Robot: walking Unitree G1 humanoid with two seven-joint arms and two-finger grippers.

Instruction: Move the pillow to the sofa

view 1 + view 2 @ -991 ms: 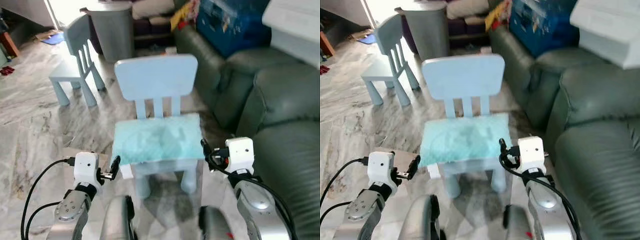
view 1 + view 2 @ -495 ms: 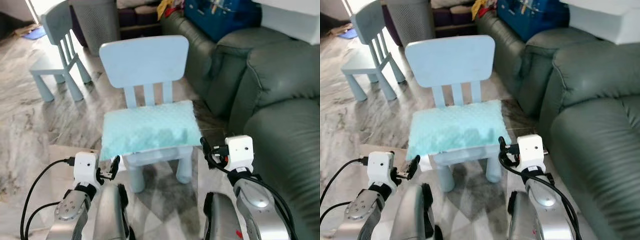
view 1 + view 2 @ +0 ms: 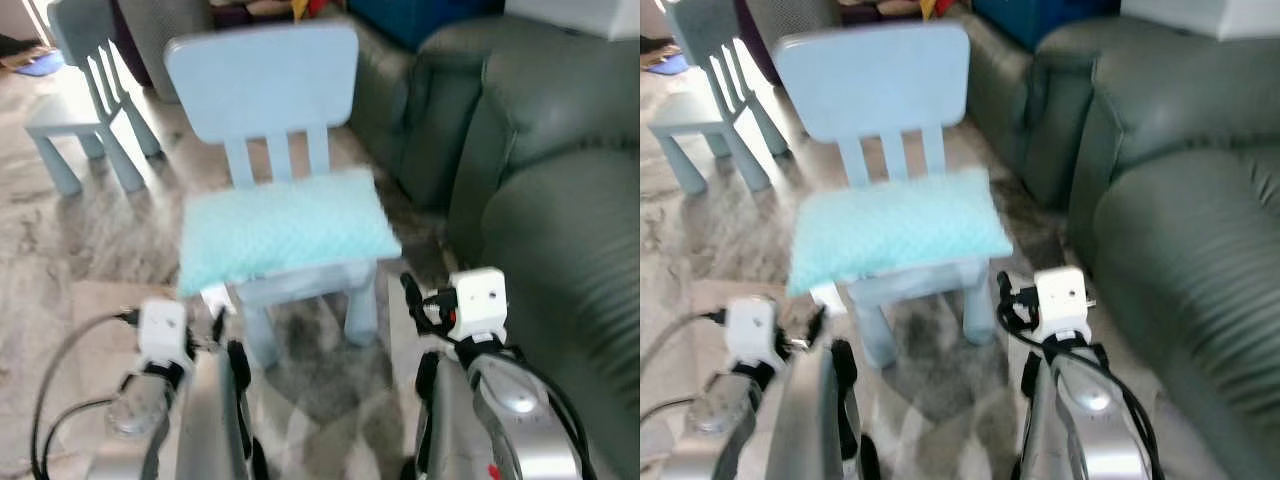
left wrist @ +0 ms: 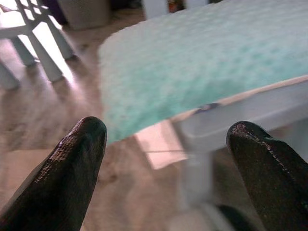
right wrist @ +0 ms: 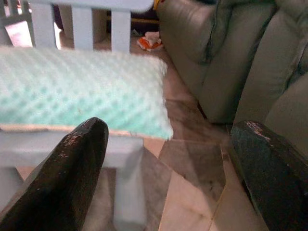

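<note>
A dark green sofa [image 3: 560, 160] is seen at right. Beside it, the mint pillow [image 3: 283, 230] is carried flat on a pale blue chair [image 3: 262, 80]. The left gripper [image 4: 166, 163] and right gripper [image 5: 168, 163] are held spread apart, empty, short of the pillow.

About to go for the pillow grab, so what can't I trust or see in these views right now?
- Left gripper: head views blurred, so its fingers there are unclear.
- Pillow: far edge blurred against the chair back slats.
- Sofa: seat cut off by the right edge.
- Chair's front legs: not both whole in either wrist view.
</note>
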